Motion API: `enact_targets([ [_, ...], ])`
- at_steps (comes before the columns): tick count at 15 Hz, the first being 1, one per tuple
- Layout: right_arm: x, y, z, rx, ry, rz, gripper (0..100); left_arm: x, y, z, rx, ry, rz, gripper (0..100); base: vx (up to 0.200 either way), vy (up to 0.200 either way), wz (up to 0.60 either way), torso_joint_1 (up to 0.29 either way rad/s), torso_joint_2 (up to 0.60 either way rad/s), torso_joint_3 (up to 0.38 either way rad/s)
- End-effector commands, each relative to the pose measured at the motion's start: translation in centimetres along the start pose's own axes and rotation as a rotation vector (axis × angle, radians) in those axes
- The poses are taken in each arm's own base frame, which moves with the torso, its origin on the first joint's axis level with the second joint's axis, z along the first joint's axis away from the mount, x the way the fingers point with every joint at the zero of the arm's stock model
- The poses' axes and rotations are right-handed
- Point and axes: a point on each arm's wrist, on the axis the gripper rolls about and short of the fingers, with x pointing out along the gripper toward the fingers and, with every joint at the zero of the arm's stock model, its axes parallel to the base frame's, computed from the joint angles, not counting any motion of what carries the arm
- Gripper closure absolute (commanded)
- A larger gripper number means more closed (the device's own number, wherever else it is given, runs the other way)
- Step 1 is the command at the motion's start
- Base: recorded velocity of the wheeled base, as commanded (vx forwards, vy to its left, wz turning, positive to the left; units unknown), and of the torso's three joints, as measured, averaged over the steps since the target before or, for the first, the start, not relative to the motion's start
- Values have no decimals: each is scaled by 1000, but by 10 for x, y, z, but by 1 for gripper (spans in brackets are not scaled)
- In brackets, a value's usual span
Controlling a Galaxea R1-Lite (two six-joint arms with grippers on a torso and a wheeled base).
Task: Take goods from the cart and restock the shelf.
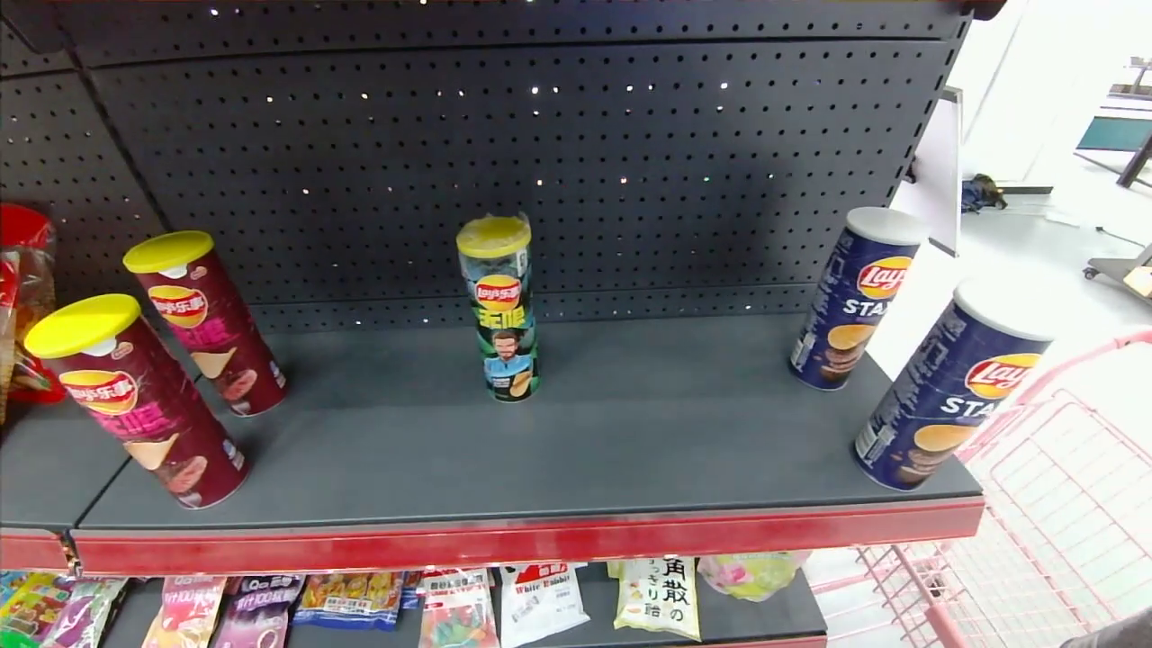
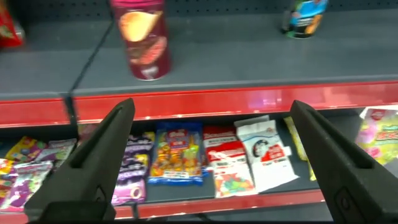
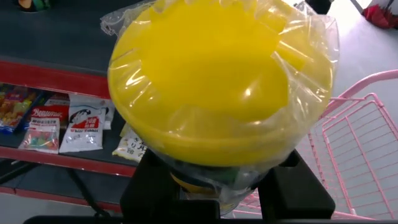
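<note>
Shelf is sitting half-stocked; right gripper is clamping a yellow-lidded can, prob for restocking, left gripper is hovering w/ jaws apart.

Pale floor, white upright panel, bright light at the right.

Wrapped can in right tool: body and label hidden under own lid; tool fingers mostly covered by can. Left tool: finger bases run off frame. Left wrist view: maroon can and green can cut off, lids out of frame. Head view: cart at 4 o'clock cut by edge; red bag at 9 o'clock half out; snack bags at 6 o'clock partly hidden under shelf, cropped.
</note>
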Motion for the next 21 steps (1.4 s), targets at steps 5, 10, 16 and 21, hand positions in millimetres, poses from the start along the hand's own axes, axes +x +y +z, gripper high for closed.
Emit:
enact_targets([
  [5,0,0,-1,-1,2,-4,100,0,0,0,0,1,0,0,0,120,0,3,2,0],
  [10,-3,2,-12,-4,-7,6,100,0,0,0,-9,1,0,0,0,0,0,0,0,0],
  [16,-1,5,-16,31,-5,154,100,4,-1,5,24,42,-100,0,0,0,0,0,0,0],
  [21,8,5,-10,66,52,160,100,28,-10,127,-55,38,-656,0,0,0,0,0,0,0],
])
